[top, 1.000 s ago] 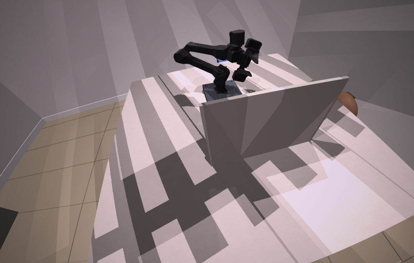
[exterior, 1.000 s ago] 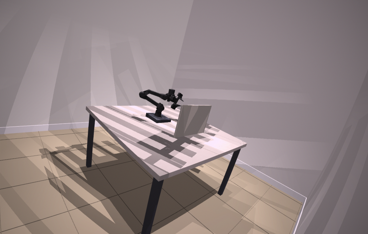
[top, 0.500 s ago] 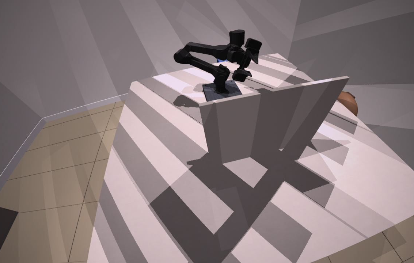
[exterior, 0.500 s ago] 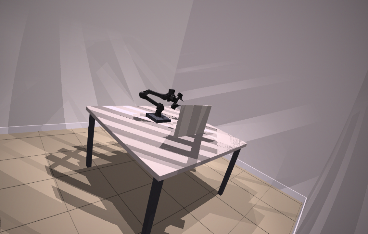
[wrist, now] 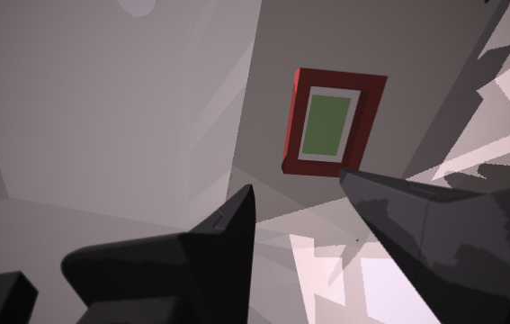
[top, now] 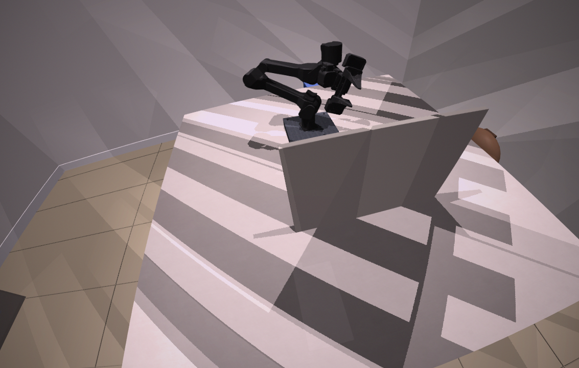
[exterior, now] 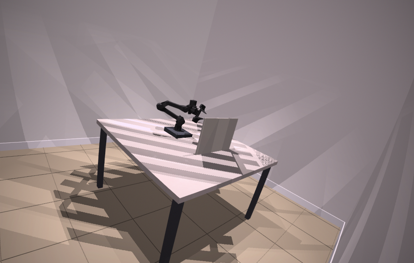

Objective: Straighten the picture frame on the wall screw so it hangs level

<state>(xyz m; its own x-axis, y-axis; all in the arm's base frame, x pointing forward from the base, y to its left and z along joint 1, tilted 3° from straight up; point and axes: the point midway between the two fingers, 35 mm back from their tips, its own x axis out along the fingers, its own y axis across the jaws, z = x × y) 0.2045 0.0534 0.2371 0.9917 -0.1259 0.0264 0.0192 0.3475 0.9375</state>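
The picture frame [wrist: 335,80] is red, with a white mat and green picture, and hangs on the front of the grey wall panel [top: 328,183] [exterior: 216,135] [wrist: 416,90]. The top and exterior views show only the panel's back, which hides the frame. In the slanted wrist view its edges run nearly along the panel's; I cannot tell a small tilt. The screw and notched strip are hidden. My gripper [top: 354,95] [exterior: 204,116] [wrist: 295,184] is open and empty, in the air before the panel. The right finger's tip overlaps a frame corner in the wrist view; no contact is evident.
The panel stands on the striped, shadowed table [top: 218,201] [exterior: 182,189]. The arm's base plate [top: 293,130] [exterior: 177,133] is on the frame side. A brown rounded object [top: 488,145] shows past the panel's right end, and a blue object [top: 310,84] behind the arm.
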